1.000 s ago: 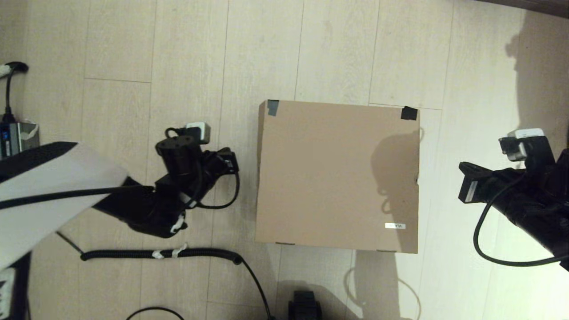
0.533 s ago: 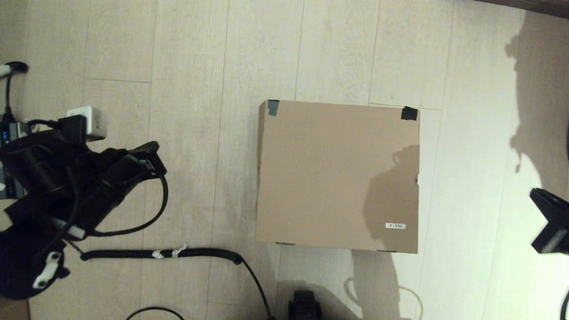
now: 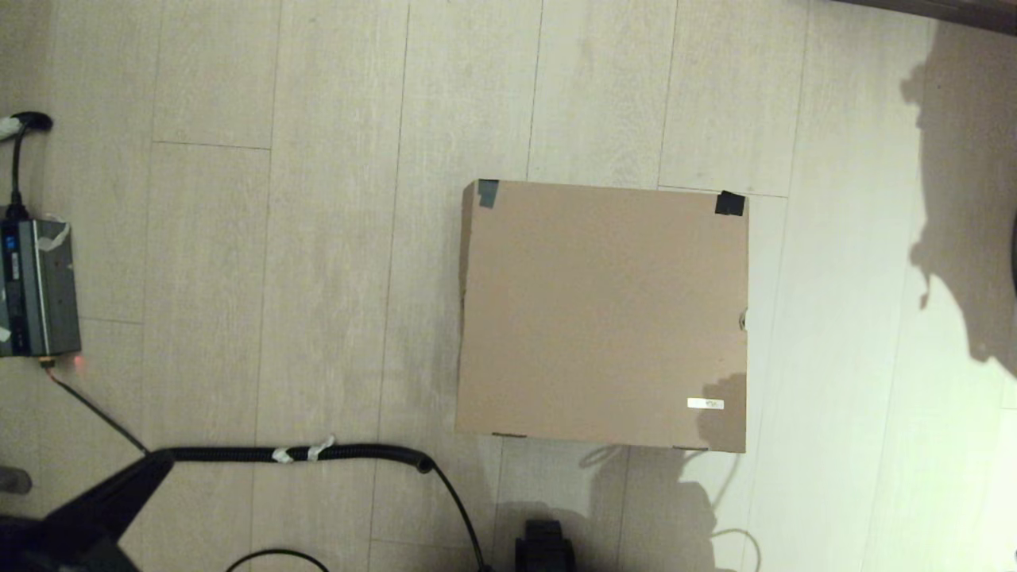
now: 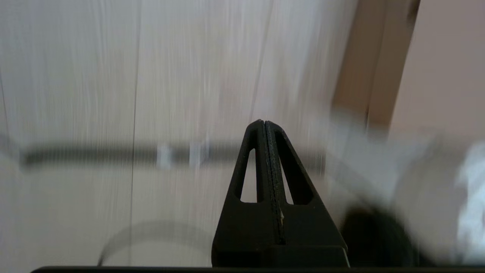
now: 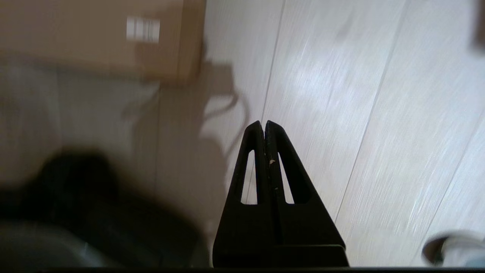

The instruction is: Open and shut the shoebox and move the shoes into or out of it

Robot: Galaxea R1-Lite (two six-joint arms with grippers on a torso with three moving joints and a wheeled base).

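The brown cardboard shoebox [image 3: 604,318] sits shut on the floor in the middle of the head view, with black tape on its two far corners and a small white label [image 3: 705,403] near its front right corner. The shoes are hidden from every view. My left gripper [image 4: 264,122] is shut and empty over bare floor to the left of the box; only a dark tip [image 3: 95,508] of that arm shows at the head view's lower left. My right gripper [image 5: 264,122] is shut and empty over the floor beside the box's labelled corner [image 5: 143,29], outside the head view.
A black coiled cable [image 3: 302,454] runs across the floor in front and left of the box. A grey electronic unit [image 3: 36,287] with a cable lies at the far left edge. A black part [image 3: 544,546] of my base shows at the bottom centre.
Both arms have drawn back, the left toward the lower left and the right off the right edge, almost leaving the head view. The shoebox has not moved.
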